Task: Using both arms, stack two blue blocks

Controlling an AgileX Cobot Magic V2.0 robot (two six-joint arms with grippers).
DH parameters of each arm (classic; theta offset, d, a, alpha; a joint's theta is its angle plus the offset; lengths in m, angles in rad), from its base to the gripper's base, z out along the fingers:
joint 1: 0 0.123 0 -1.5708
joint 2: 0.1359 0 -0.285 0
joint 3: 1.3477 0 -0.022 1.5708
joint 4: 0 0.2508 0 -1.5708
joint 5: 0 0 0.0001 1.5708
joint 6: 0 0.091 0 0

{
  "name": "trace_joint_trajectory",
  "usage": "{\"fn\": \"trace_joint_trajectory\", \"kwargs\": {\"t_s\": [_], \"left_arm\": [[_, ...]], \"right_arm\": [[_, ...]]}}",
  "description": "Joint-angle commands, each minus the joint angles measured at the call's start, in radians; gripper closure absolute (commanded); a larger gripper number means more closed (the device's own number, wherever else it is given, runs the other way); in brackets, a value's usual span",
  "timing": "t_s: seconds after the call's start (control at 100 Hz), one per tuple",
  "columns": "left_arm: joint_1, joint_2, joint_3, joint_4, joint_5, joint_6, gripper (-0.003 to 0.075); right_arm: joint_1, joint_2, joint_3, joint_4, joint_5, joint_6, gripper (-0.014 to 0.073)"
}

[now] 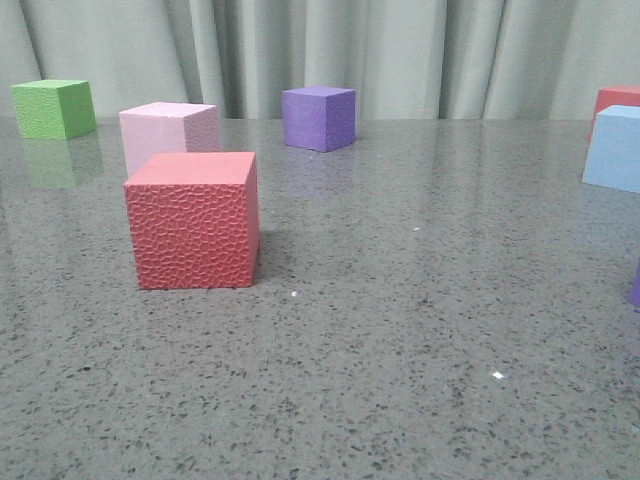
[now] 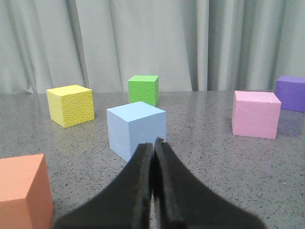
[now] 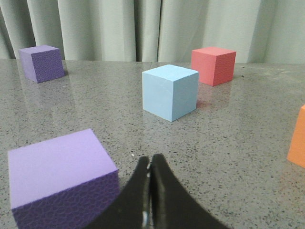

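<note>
ahead of the left claw (image 2: 153, 143), whose two dark fingers are pressed together on nothing, one pale blue block (image 2: 137, 131) sits on the speckled grey table (image 2: 214, 162), just beyond the fingertips. counted from left to right around that claw: one orange cube (image 2: 24, 191) close by on its left, one yellow cube (image 2: 70, 105) farther out, one green cube (image 2: 143, 89) behind the blue block, one pink cube (image 2: 256, 114) off to the right, and one purple cube (image 2: 291, 93) at the far right edge. none of them touch each other.

ahead of the right claw (image 3: 150, 160), also closed with its fingers together and holding nothing, the second blue block (image 3: 170, 92) stands well beyond the tips and a little to the right. from left to right around this claw: one dark purple cube (image 3: 42, 63) far off, one lighter purple cube (image 3: 62, 179) just beside the fingers on the left, the blue block, one red cube (image 3: 213, 65) behind it, and one orange cube's edge (image 3: 297, 138) at the right border.

the front view shows neither claw. that makes two blue blocks, each apart on the table, not stacked.
</note>
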Motion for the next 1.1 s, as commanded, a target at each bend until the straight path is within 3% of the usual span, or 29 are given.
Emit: {"fn": "trace_joint_trajectory", "kwargs": {"t_s": [0.0,0.66,0.95,1.09], "left_arm": [[-0.002,-0.032,0.043,-0.009,-0.085,-0.011,0.0739],[-0.002,-0.032,0.043,-0.009,-0.085,-0.011,0.0739],[-0.002,-0.032,0.022,-0.011,-0.102,-0.011,0.0739],[-0.002,-0.03,-0.066,-0.011,-0.029,-0.011,0.0739]], "right_arm": [[-0.004,-0.02,-0.017,-0.002,-0.082,-0.008,0.0715],[-0.004,-0.02,-0.017,-0.002,-0.086,-0.008,0.0715],[-0.004,-0.02,-0.026,-0.002,-0.237,-0.008,0.0715],[-0.004,-0.018,-0.101,-0.002,-0.151,-0.008,0.0715]]}}
